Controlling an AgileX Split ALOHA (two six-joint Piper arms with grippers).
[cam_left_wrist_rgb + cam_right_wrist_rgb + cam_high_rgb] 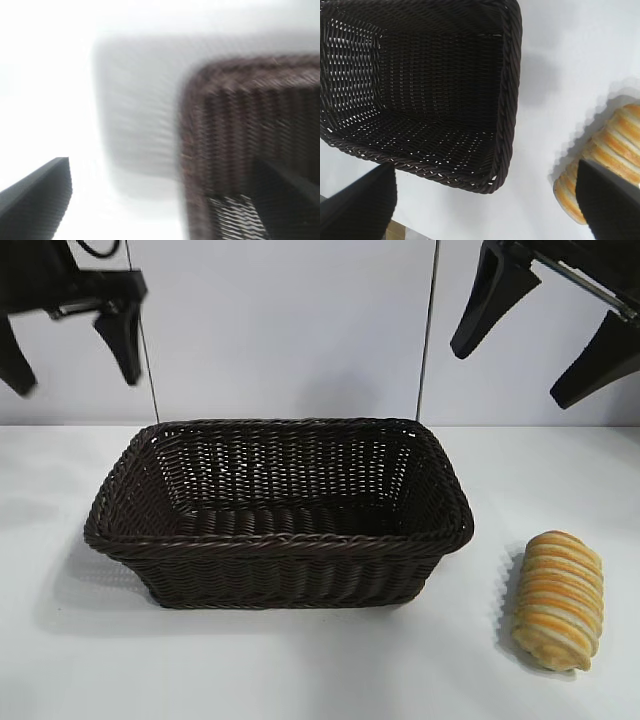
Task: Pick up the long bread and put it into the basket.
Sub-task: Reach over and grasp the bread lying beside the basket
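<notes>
White table (60, 660), long bread (558, 600) right of basket (280, 540) (both jaws open, aloft).

The middle of the white table (300, 670) is taken up by the basket (280, 515), whose mouth is left open from above with nothing seen inside. A bare strip of table is left between the basket's right wall and the long bread (560, 598), which lies apart from it. The loaf is unobstructed from above and on all sides. The left gripper (70, 340) and right gripper (545, 340) are held high above the table, jaws spread.
</notes>
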